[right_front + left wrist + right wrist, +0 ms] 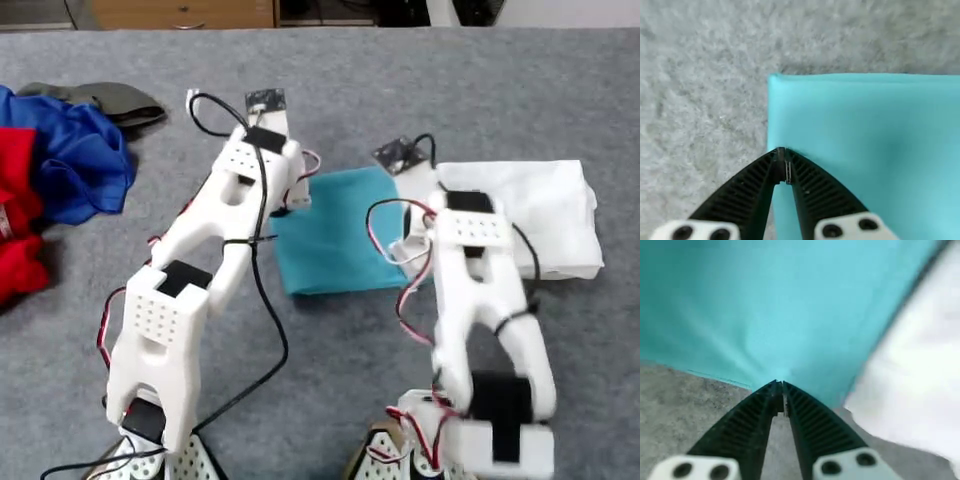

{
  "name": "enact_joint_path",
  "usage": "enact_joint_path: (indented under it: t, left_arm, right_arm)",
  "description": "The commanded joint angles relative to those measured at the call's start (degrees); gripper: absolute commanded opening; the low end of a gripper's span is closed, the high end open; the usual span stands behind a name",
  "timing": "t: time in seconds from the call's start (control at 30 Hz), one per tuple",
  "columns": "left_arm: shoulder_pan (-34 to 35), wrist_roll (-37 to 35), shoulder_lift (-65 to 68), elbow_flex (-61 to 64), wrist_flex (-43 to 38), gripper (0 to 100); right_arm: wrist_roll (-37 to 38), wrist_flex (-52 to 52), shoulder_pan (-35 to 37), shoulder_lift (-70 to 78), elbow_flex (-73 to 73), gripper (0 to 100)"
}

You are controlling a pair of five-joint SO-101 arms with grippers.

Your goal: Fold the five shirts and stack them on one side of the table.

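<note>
A folded teal shirt (335, 235) lies flat near the middle of the desk (400, 80). Its edge nearer the desk's right side touches or slightly overlaps a folded white shirt (540, 215), which sits closer to the right edge. The white shirt looks like the start of the stack, so the teal one is probably due to go on top of it. That would explain why the two arms stand at opposite sides of the teal rectangle. The left pincer (782, 167) has its jaws together, with the tips right on the side of the teal shirt that faces the desk's left edge. The cloth there lies smooth, so I cannot tell whether any fabric is nipped between the tips. The right pincer (780, 397) is also pressed together, at the teal shirt's other side just beside the white one. Faint creases run toward its tips, so it appears to be clamped on the cloth. Holding both sides would keep the fold from opening when the shirt is lifted or dragged across. Three shirts are still unfolded, heaped at the left edge of the desk well away from the arms: a blue shirt (75, 155), a red shirt (18, 215) and a dark shirt (110, 100). By that count the task is less than half done.
</note>
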State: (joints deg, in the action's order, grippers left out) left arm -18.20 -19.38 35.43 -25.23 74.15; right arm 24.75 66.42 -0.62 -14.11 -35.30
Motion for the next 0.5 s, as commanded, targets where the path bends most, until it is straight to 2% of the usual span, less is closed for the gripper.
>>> enact_joint_path:
  t: [0.0, 0.13, 0.47]
  left_arm:
    - [1.85, 0.79, -4.0, -8.79, 3.78, 2]
    - [3.6, 0.7, -1.36, -11.08, 0.79, 2]
    - [2.29, 0.26, 14.37, -15.91, -2.2, 2]
  right_arm:
    - [0.53, 3.52, -0.84, -8.4, 3.47, 0.2]
    - [0.44, 3.6, -1.1, -8.66, 2.77, 0.2]
    - [-0.7, -8.88, -3.82, 7.16, -1.71, 0.3]
